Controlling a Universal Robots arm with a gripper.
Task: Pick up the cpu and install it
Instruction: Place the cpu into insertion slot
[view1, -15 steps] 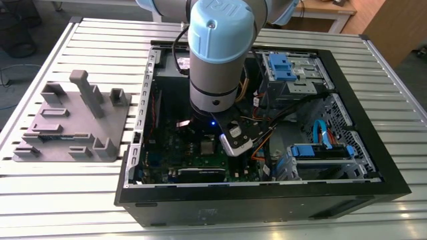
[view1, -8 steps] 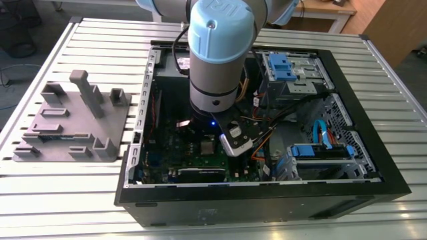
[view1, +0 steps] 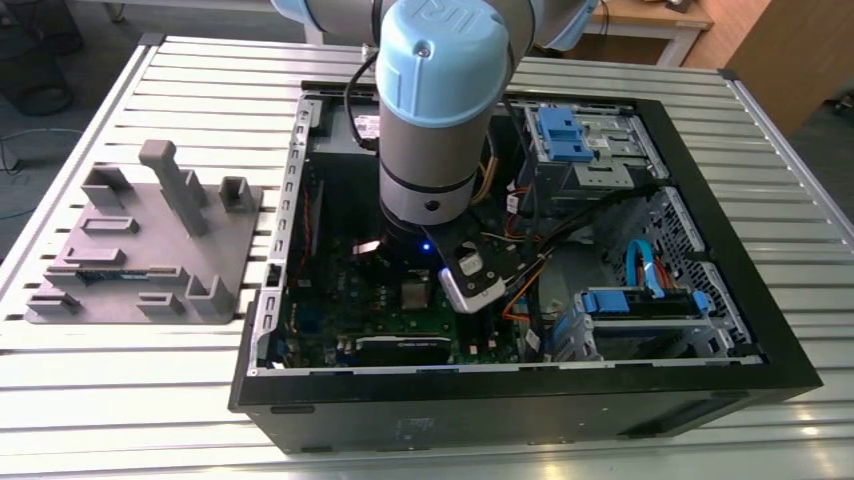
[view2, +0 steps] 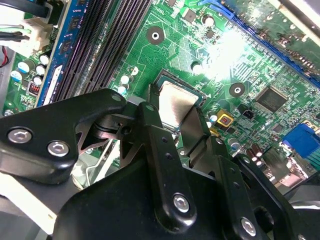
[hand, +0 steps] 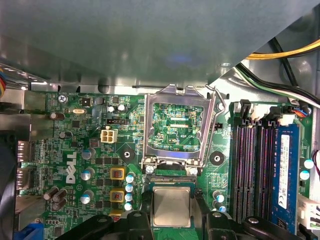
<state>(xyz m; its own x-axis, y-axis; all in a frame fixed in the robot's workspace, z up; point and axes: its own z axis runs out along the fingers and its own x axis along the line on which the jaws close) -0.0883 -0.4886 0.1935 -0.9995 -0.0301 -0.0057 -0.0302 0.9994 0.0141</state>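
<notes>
Outside the computer case (view1: 534, 420), on the exterior view's left, lies the grey fixture (view1: 134, 250). Inside the case, the gripper (hand: 171, 200) clamps its fingers (view2: 152, 130) narrowly on the cpu (hand: 171, 209), low over the motherboard (hand: 95, 150). The socket frame (hand: 175, 95) lies open.
</notes>
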